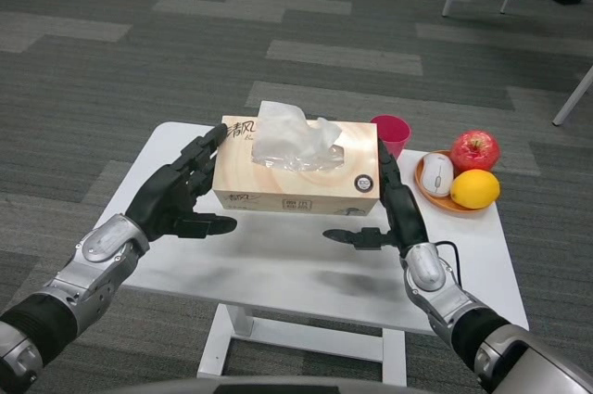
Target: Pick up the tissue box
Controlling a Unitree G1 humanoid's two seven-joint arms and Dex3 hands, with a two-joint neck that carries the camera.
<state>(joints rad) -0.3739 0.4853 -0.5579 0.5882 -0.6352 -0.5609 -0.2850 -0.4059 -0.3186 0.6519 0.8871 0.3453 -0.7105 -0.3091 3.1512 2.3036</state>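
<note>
Tissue box, tan cardboard with wood-grain print [296,176], held up above the white rectangular table [278,269], white tissue [289,139] bunching up out of the top slot. Being flanked by both hands. Black left hand [181,197] pressing flat against the left end of the box, fingers extended upward along it, thumb jutting out to the front. Black right hand [394,209] standing against the right end, fingers straight, thumb stretching toward the left across the tabletop. Squeezing from both sides apparently, and lifting off the surface; box bottom looking clear of the table.

Pink plastic cup [390,134] hiding mostly behind the box corner and the right fingers, only rim and upper wall showing; contents not visible. Orange shallow dish [435,197] at the right edge holding a red apple [475,150], a yellow lemon [474,189] and a white rounded object [437,173] hard to identify. Table legs getting cut off below.
</note>
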